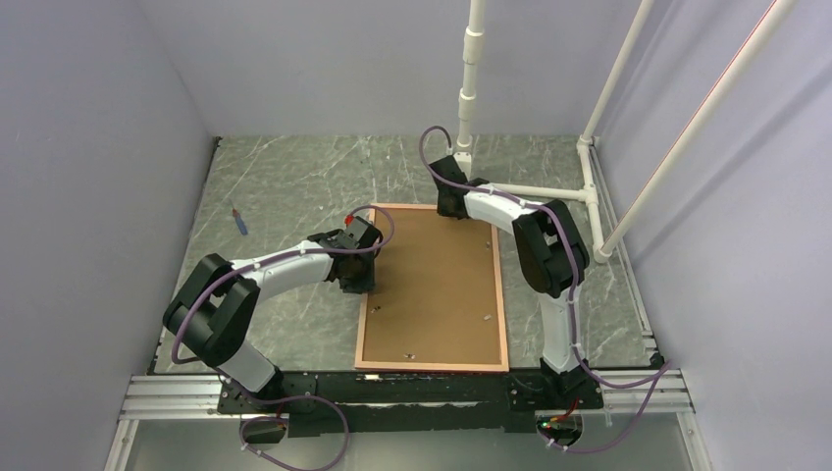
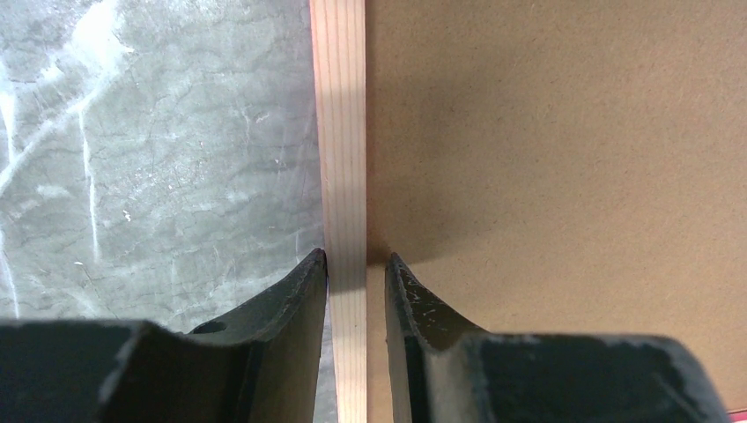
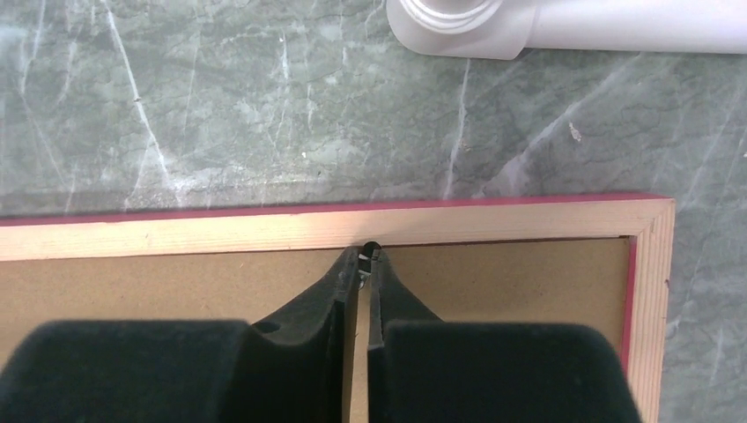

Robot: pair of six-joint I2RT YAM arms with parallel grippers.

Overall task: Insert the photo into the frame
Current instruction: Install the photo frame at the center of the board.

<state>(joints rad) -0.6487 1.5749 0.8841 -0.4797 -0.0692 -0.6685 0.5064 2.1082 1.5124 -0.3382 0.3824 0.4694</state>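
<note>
I see the frame [image 1: 432,367] lying back-up on the counter [image 1: 294,186], brown backing board [image 1: 432,285] seated inside it; my left fingers [image 2: 299,300] straddle its left rail, slightly parted; my right fingers [image 3: 335,282] sit nearly closed against its far rail's inner edge.

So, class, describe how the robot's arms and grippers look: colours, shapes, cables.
Both the left arm and right arm have white links and black joint housings, with purple cables looping alongside. The left gripper and right gripper are black, with two curved, tapering fingers.
</note>
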